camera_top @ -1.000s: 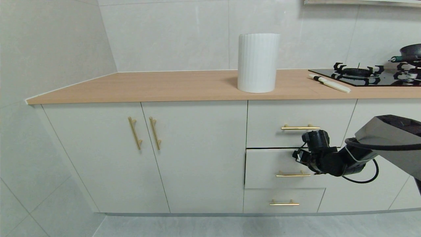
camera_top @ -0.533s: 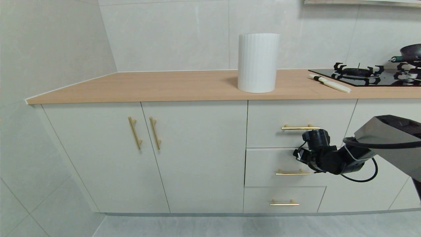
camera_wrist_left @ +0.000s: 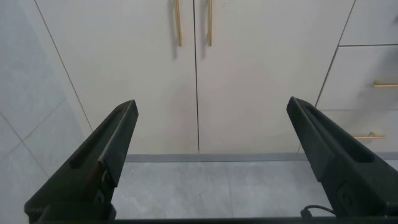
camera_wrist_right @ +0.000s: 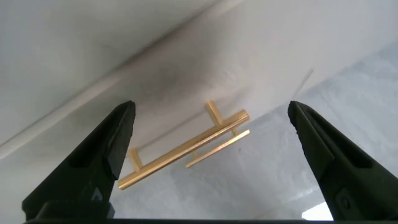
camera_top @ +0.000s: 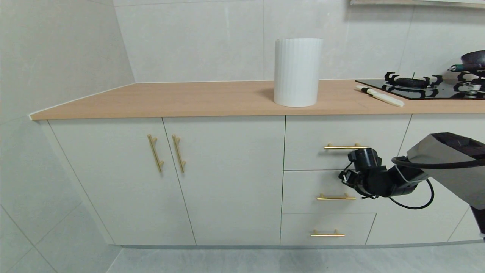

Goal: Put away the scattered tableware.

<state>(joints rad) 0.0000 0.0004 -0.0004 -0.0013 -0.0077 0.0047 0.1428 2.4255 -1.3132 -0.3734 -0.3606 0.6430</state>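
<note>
A white utensil with a dark tip [camera_top: 379, 96] lies on the wooden counter [camera_top: 189, 100] beside the hob. A tall white ribbed holder [camera_top: 297, 72] stands upright on the counter to its left. My right gripper [camera_top: 344, 178] is low, at the front of the middle drawer [camera_top: 303, 193], just above its gold handle [camera_top: 336, 197]. In the right wrist view that gripper [camera_wrist_right: 210, 113] is open, with the gold handle [camera_wrist_right: 183, 151] beyond its fingers and nothing held. My left gripper [camera_wrist_left: 211, 106] is open and empty, facing the double cabinet doors [camera_wrist_left: 249, 74].
A black gas hob [camera_top: 420, 88] with a dark pan [camera_top: 473, 60] sits at the counter's right end. The top drawer [camera_top: 344, 142] and bottom drawer [camera_top: 327, 229] are shut. Cabinet doors with gold handles [camera_top: 166, 153] are on the left, with grey floor [camera_top: 265, 261] below.
The middle drawer, slightly ajar a second ago, has slid in flush with the cabinet. My right gripper has moved in towards the cabinet with it and slightly upward.
</note>
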